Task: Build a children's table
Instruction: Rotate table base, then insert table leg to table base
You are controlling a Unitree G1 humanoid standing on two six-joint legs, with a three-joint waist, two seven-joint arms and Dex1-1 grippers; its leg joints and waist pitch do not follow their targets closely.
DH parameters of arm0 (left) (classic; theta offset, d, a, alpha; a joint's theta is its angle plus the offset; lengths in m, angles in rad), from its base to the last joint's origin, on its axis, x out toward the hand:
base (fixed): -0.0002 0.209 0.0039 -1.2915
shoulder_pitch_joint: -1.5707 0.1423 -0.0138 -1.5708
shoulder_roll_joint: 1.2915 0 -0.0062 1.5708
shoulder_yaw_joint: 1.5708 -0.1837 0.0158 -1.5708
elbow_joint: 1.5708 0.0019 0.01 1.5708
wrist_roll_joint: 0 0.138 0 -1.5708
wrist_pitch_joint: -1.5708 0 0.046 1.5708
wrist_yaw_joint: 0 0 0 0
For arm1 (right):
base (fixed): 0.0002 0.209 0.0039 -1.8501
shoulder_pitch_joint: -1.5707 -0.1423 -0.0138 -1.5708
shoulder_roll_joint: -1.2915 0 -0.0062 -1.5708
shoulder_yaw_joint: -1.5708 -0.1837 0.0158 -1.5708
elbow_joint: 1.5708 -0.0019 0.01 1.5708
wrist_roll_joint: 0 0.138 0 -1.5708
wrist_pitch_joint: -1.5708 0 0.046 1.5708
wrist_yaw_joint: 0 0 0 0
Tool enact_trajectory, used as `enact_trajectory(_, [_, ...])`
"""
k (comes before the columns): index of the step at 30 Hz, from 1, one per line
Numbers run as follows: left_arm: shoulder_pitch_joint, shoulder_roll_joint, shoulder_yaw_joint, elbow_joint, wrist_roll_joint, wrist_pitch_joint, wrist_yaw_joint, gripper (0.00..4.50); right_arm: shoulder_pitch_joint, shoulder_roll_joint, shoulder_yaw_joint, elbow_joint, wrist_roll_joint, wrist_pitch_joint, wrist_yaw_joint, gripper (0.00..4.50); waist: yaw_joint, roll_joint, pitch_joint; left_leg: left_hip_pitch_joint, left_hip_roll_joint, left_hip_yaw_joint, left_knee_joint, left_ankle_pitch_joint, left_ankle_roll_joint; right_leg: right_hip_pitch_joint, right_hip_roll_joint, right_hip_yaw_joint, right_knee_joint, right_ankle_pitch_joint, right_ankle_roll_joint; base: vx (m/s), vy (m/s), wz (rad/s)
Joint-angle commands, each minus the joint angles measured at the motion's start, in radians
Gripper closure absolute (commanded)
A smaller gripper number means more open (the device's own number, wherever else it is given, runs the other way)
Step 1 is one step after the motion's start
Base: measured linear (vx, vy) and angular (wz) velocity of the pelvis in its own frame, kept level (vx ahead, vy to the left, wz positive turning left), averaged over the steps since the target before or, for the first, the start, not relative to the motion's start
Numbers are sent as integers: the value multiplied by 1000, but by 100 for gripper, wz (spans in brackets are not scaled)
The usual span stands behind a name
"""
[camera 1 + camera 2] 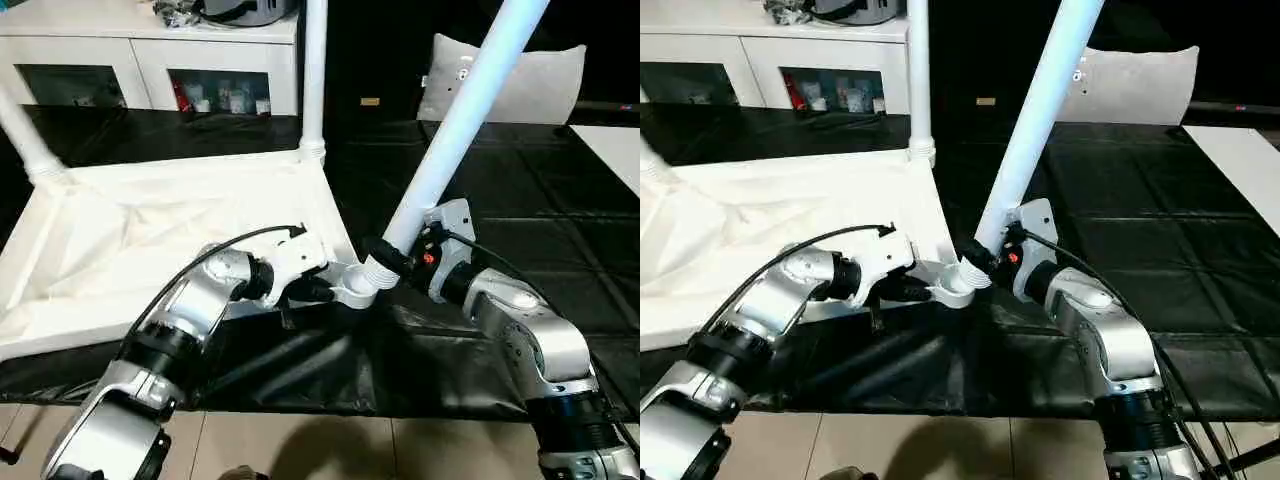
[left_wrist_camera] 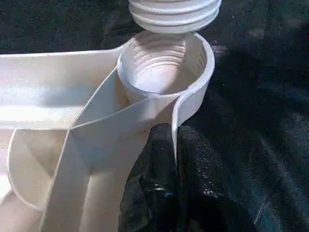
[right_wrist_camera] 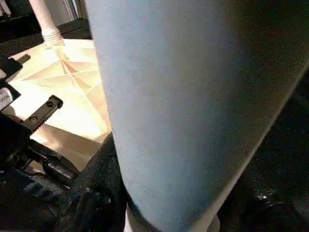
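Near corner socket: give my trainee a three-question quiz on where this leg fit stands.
1. True or false: the tilted leg is fully seated in the near corner socket.
2. How many legs already stand in the tabletop? A one, B two, C three
3. Which gripper holds the tabletop's edge beside the socket?

Key: 1 false, its threaded end hangs just above the socket, at an angle. 2 B. 3 the left gripper; the right gripper holds the leg.
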Motion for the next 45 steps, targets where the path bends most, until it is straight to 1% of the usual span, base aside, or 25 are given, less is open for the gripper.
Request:
enact_trajectory(1, [31, -5, 16, 22, -20, 19, 2, 450, -24, -18, 11, -20, -7, 14, 15, 258, 6, -5, -63, 23, 25, -11, -77, -321, -23, 29, -46, 21, -88, -249, -190, 0, 0, 0])
enact_trajectory(2, [31, -5, 16, 22, -20, 19, 2, 420, -24, -18, 11, -20, -7, 14, 15, 258, 6, -5, -63, 23, 25, -11, -77, -321, -23, 29, -46, 21, -88, -249, -190, 0, 0, 0])
enact_trajectory(4, [42, 7, 20, 19, -38, -16, -37, 390, -24, -25, 29, -16, -27, -42, 39, 258, 5, -6, -63, 20, 25, -11, -78, -324, -22, 29, -48, 22, -91, -265, -184, 0, 0, 0])
enact_trajectory(6, [46, 14, 27, 25, -33, -37, -15, 390, -24, -10, 22, -13, -33, -77, 24, 258, 4, -9, -63, 20, 26, -10, -78, -317, -20, 29, -49, 22, -91, -258, -181, 0, 0, 0])
enact_trajectory(7, [48, 17, 27, 32, -27, -63, -5, 372, -26, 1, 14, -17, -19, -68, 20, 258, 5, -6, -66, 20, 26, -10, -76, -301, -15, 29, -49, 23, -89, -237, -182, 0, 0, 0])
enact_trajectory(9, [50, 22, 31, 40, -34, -73, 3, 346, -33, 16, -1, -23, 9, -48, 19, 258, 6, -5, -64, 21, 27, -9, -77, -296, -13, 28, -45, 22, -86, -213, -189, 0, 0, 0])
enact_trajectory(11, [57, 22, 44, 38, -61, -64, -21, 343, -39, 32, -6, -13, 5, -112, 25, 258, 7, -4, -64, 22, 28, -9, -79, -304, -17, 27, -46, 21, -85, -219, -192, 0, 0, 0])
enact_trajectory(12, [57, 22, 45, 38, -63, -63, -23, 343, -39, 33, -6, -12, 5, -118, 25, 258, 8, -3, -64, 22, 29, -9, -80, -309, -21, 26, -48, 22, -85, -224, -193, 0, 0, 0])
enact_trajectory(14, [65, 42, 32, 47, -48, -91, -39, 343, -50, 8, 20, -20, 12, -26, 55, 258, 5, -4, -63, 23, 27, -11, -82, -314, -22, 28, -44, 21, -86, -226, -192, 0, 0, 0])
enact_trajectory(15, [66, 46, 30, 52, -44, -99, -40, 343, -51, -1, 28, -20, 12, -19, 71, 258, 4, -4, -63, 23, 28, -11, -82, -314, -21, 30, -44, 21, -85, -222, -190, 0, 0, 0])
enact_trajectory(16, [66, 48, 30, 57, -42, -106, -38, 343, -50, -4, 33, -17, 10, -38, 84, 258, 5, -5, -62, 24, 29, -9, -81, -320, -22, 28, -46, 22, -87, -228, -187, 0, 0, 0])
enact_trajectory(18, [64, 46, 39, 69, -53, -133, -36, 373, -46, -13, 44, -13, 7, -54, 108, 258, 6, -6, -63, 23, 28, -9, -81, -316, -23, 28, -48, 22, -87, -235, -184, 0, 0, 0])
enact_trajectory(20, [64, 47, 40, 73, -60, -145, -46, 380, -44, -16, 49, -12, 7, -53, 118, 258, 7, -6, -62, 22, 29, -9, -81, -317, -24, 28, -49, 23, -88, -240, -183, 0, 0, 0])
enact_trajectory(22, [63, 58, 23, 85, -54, -159, -61, 398, -43, -26, 69, -9, -3, -62, 137, 258, 7, -6, -62, 22, 29, -10, -82, -319, -25, 28, -48, 22, -88, -243, -181, 0, 0, 0])
enact_trajectory(25, [60, 64, 10, 97, -45, -170, -70, 427, -47, -17, 71, 10, -25, -102, 124, 258, 5, -6, -63, 23, 29, -10, -82, -317, -28, 27, -49, 23, -87, -240, -181, 0, 0, 0])
enact_trajectory(26, [59, 66, 7, 100, -44, -172, -73, 443, -50, -19, 83, 18, -40, -107, 128, 258, 4, -11, -64, 22, 29, -9, -81, -310, -26, 27, -49, 23, -86, -232, -184, 0, 0, 0])
enact_trajectory(27, [59, 66, 7, 101, -44, -173, -73, 443, -51, -23, 92, 21, -48, -105, 133, 258, 5, -9, -64, 22, 29, -9, -80, -301, -24, 29, -49, 23, -85, -222, -187, 0, 0, 0])
enact_trajectory(28, [57, 69, 2, 105, -44, -181, -83, 443, -58, -26, 99, 28, -44, -74, 143, 258, 5, -8, -65, 22, 29, -8, -80, -284, -19, 30, -48, 23, -83, -196, -194, 0, 0, 0])
enact_trajectory(30, [56, 74, -6, 108, -40, -188, -97, 443, -65, -29, 105, 36, -41, -48, 147, 258, 5, -7, -65, 22, 28, -7, -79, -280, -14, 31, -48, 22, -82, -183, -202, 0, 0, 0])
enact_trajectory(33, [56, 82, -19, 109, -31, -201, -111, 450, -70, -33, 112, 44, -43, -41, 153, 258, 5, -7, -66, 22, 29, -7, -78, -270, -11, 33, -48, 22, -80, -168, -205, 0, 0, 0])
enact_trajectory(38, [56, 129, -82, 100, 35, -251, -149, 450, -101, -46, 138, 92, -67, -15, 172, 258, 2, -7, -66, 23, 29, -6, -77, -256, -12, 34, -47, 22, -78, -141, -213, 0, 0, 0])
enact_trajectory(39, [56, 132, -85, 98, 37, -255, -154, 450, -103, -46, 138, 95, -71, -15, 174, 258, 4, -10, -66, 23, 30, -6, -77, -254, -11, 36, -49, 22, -77, -144, -213, 0, 0, 0])
enact_trajectory(42, [57, 142, -98, 76, 38, -263, -181, 450, -114, -55, 154, 112, -79, -3, 196, 258, 2, -10, -64, 25, 30, -5, -79, -273, -16, 33, -48, 22, -80, -176, -211, 0, 0, 0])
enact_trajectory(43, [55, 140, -96, 73, 33, -262, -179, 450, -117, -59, 159, 116, -79, 3, 202, 258, 2, -14, -62, 27, 31, -5, -80, -291, -20, 32, -48, 22, -82, -206, -208, 0, 0, 0])
enact_trajectory(45, [42, 123, -77, 90, 28, -250, -133, 450, -121, -61, 164, 120, -77, 8, 211, 258, 3, -9, -61, 30, 32, -6, -81, -313, -28, 28, -49, 23, -85, -240, -205, 0, 0, 0])
